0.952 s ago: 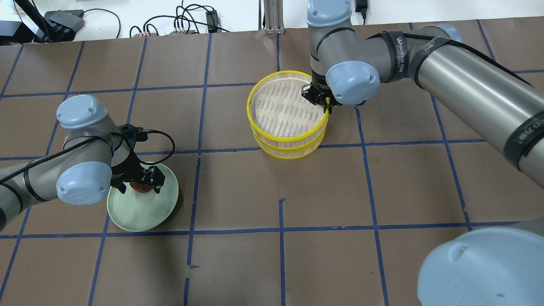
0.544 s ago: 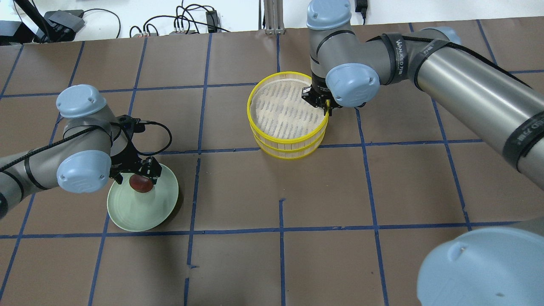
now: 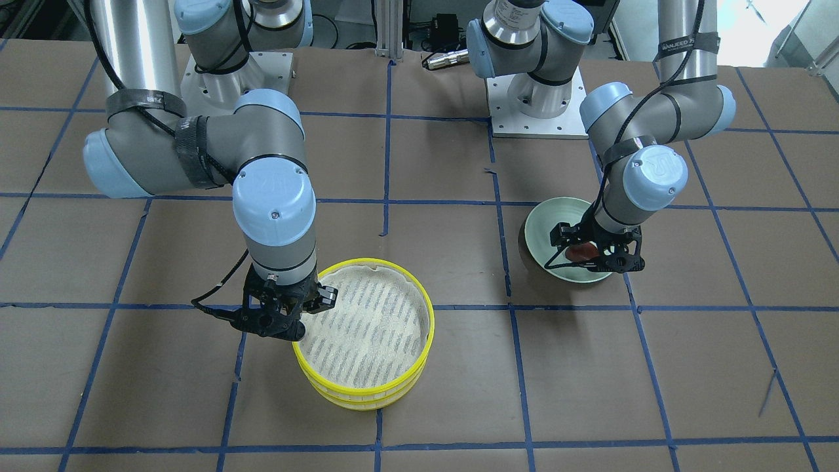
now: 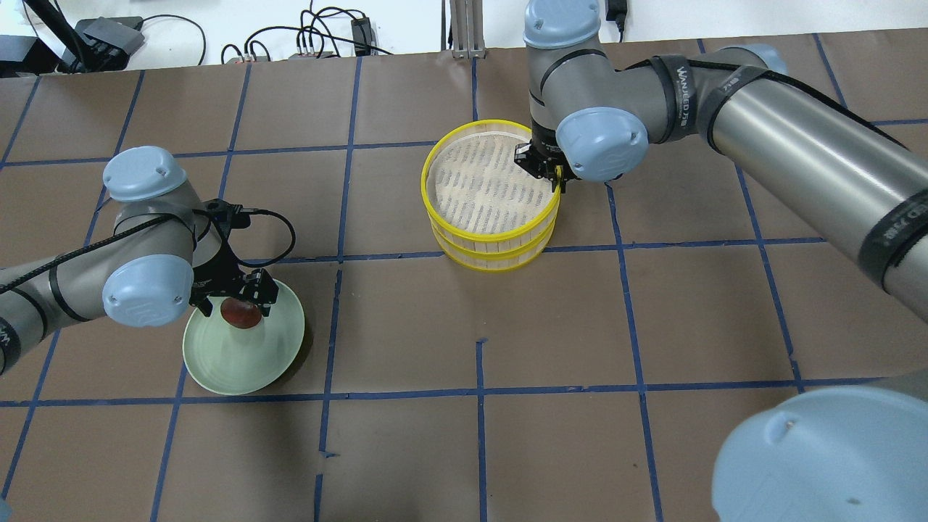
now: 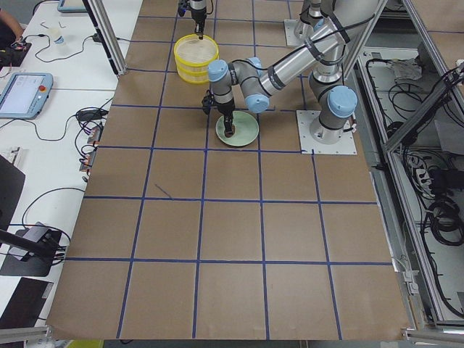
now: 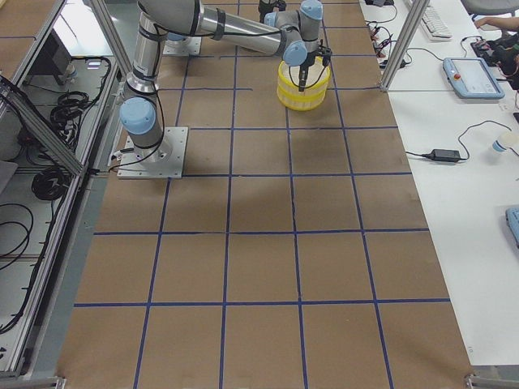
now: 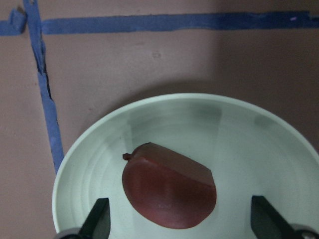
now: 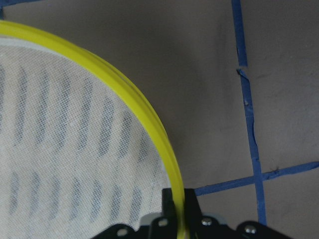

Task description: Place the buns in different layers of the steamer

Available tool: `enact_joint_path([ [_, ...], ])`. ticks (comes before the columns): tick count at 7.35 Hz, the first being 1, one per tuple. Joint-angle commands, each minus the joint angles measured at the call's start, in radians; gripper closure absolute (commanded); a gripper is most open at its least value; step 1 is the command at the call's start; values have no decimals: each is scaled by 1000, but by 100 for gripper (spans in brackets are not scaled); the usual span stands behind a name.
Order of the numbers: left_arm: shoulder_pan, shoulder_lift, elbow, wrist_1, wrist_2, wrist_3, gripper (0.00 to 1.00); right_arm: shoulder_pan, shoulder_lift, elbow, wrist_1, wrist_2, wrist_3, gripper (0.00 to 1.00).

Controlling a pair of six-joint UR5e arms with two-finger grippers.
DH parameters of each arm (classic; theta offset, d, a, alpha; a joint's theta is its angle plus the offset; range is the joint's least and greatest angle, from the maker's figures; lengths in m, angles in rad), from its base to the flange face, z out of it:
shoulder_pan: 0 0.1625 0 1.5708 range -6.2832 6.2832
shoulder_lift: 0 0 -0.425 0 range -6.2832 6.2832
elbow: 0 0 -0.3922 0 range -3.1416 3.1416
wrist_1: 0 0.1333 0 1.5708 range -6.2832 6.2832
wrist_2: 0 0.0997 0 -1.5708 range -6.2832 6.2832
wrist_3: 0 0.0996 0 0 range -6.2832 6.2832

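The dark reddish-brown bun [image 4: 241, 313] lies on the pale green plate [image 4: 232, 366] at the table's left. It also shows in the left wrist view [image 7: 169, 191] and the front view [image 3: 580, 252]. My left gripper [image 4: 235, 301] hangs just above it, open, with one finger on each side of the bun and not touching it. Two yellow-rimmed steamer trays stand stacked mid-table. The top tray [image 4: 435, 206] shows bare cloth, and the lower tray [image 4: 493, 261] is covered. My right gripper [image 4: 552, 177] is shut on the top tray's rim [image 8: 167, 154]. The white bun is hidden.
The plate [image 3: 550, 226] sits about a grid square to the left of the steamer stack [image 3: 426, 328]. Brown table paper with blue tape lines lies all around. Cables and boxes lie beyond the far table edge [image 4: 109, 36].
My left gripper has shifted a little sideways above the bun, which now shows more fully between the fingers. The right gripper and the top tray have hardly moved.
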Motion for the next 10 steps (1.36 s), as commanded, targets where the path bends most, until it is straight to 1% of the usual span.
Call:
enact_joint_path([
  [1, 0, -1, -14, -1, 1, -1, 55, -1, -1, 11, 0, -5, 1, 30],
  [2, 0, -1, -17, -1, 1, 0, 70, -1, -1, 10, 0, -2, 4, 19],
  [3, 0, -1, -11, -1, 3, -1, 85, -10, -10, -2, 1, -3, -14, 11],
  [4, 0, 16, 2, -1, 3, -19, 90, -52, -39, -27, 24, 1, -34, 6],
  [5, -3, 42, 34, -15, 6, -29, 90, -123, -107, -44, 146, 36, -92, 4],
  [6, -5, 83, 72, -53, 7, -29, 90, -195, -193, -44, 255, 55, -230, 4],
  [7, -18, 132, 130, -138, 6, -30, 90, -239, -256, -47, 329, 56, -286, 4],
  [8, -29, 159, 228, -212, -3, -32, 90, -243, -301, -44, 395, 62, -372, 3],
  [9, -58, 151, 340, -290, -8, -33, 90, -243, -329, -48, 430, 70, -408, 1],
  [10, -122, 141, 427, -341, -14, -79, 90, -249, -364, -55, 481, 117, -413, 0],
])
